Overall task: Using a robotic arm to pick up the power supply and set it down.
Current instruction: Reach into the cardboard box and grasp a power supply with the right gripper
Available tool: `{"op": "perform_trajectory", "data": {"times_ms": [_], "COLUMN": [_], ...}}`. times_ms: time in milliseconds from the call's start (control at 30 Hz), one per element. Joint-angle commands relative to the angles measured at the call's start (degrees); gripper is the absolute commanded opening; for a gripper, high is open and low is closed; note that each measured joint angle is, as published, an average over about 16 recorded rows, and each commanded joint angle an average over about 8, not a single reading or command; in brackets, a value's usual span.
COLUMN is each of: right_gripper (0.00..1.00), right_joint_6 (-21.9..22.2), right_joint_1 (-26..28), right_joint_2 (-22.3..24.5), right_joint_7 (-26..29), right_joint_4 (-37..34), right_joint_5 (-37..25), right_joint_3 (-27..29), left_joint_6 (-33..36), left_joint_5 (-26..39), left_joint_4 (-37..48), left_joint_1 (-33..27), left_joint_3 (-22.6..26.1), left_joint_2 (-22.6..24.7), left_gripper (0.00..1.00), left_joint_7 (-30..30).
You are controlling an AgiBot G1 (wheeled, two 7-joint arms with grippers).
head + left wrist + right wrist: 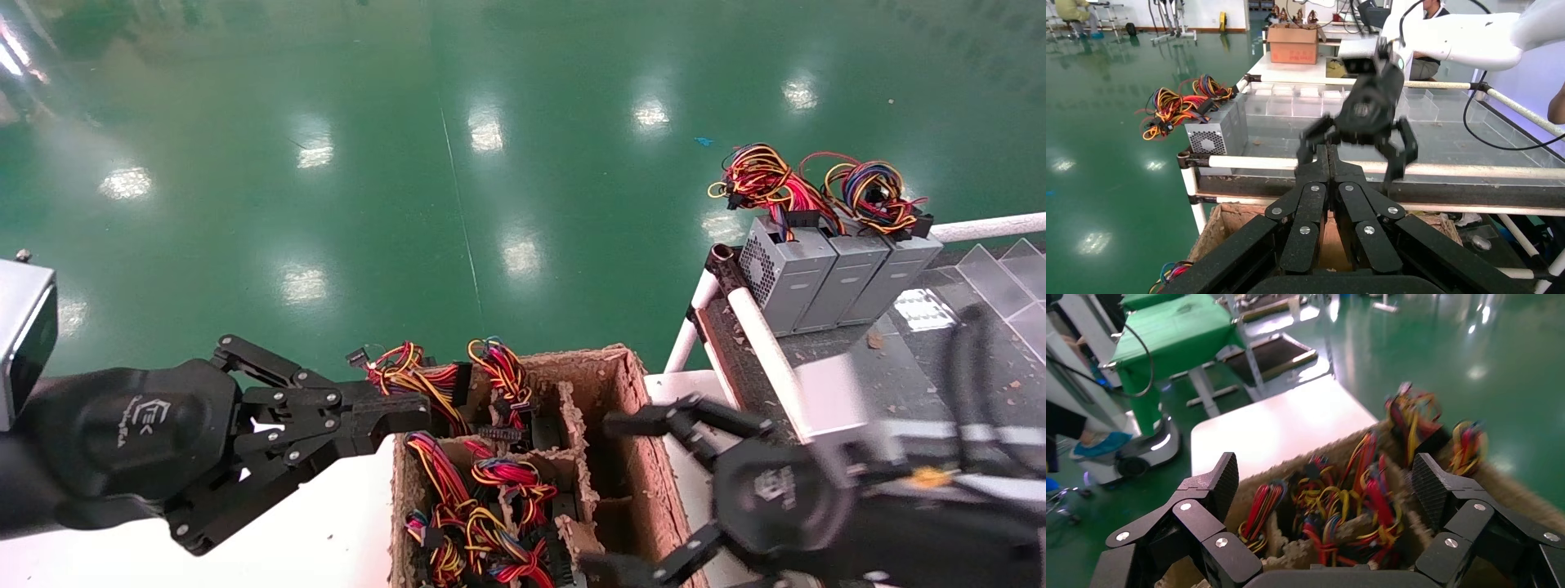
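Note:
A brown pulp carton (629,384) holds power supplies, of which only the red, yellow and blue wire bundles (490,506) show; their grey boxes are hidden in the compartments. The robotic arm's right gripper (633,494), on a white arm, hangs open over the carton's right-hand compartments with nothing between its fingers. In the right wrist view the right gripper (1324,478) has its jaws spread wide, and the wire bundles (1333,502) lie beyond them. My left gripper (409,408) is shut and empty beside the carton's left edge; the left wrist view shows the left gripper (1329,153) with its jaws pressed together.
Three grey boxes (833,273) with wire bundles stand in a row on a rack with white tubes (760,343) at the right, behind the right arm. A white table (327,523) lies under the left gripper. Green floor stretches beyond.

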Motion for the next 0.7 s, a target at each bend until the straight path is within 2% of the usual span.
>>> {"op": "perform_trajectory", "data": {"times_ms": [33, 67, 100, 333, 567, 700], "right_gripper": [1.00, 1.00, 1.00, 1.00, 1.00, 0.66], "right_joint_6": [0.6, 0.8, 0.9, 1.0, 0.5, 0.4], "right_joint_1": [-0.1, 0.0, 0.3, 2.5, 4.2, 4.7], "right_joint_2": [-1.2, -1.9, -2.6, -6.9, -10.4, -12.1], "right_joint_7": [0.5, 0.9, 1.3, 3.7, 4.4, 4.3], "right_joint_4": [-0.1, -0.1, -0.2, -0.9, -1.5, -2.2], "right_joint_5": [-1.7, -2.6, -3.6, -9.5, -12.5, -13.9], "right_joint_3": [-1.3, -2.0, -2.8, -7.2, -9.8, -10.9], "left_joint_6": [0.0, 0.0, 0.0, 0.0, 0.0, 0.0], "left_joint_5": [0.0, 0.0, 0.0, 0.0, 0.0, 0.0], "left_joint_4": [0.0, 0.0, 0.0, 0.0, 0.0, 0.0], "left_joint_1": [0.0, 0.0, 0.0, 0.0, 0.0, 0.0], "left_joint_3": [0.0, 0.0, 0.0, 0.0, 0.0, 0.0], "left_joint_2": [0.0, 0.0, 0.0, 0.0, 0.0, 0.0], "left_gripper": [0.80, 0.92, 1.00, 1.00, 1.00, 1.00], "left_joint_7": [0.0, 0.0, 0.0, 0.0, 0.0, 0.0]}}
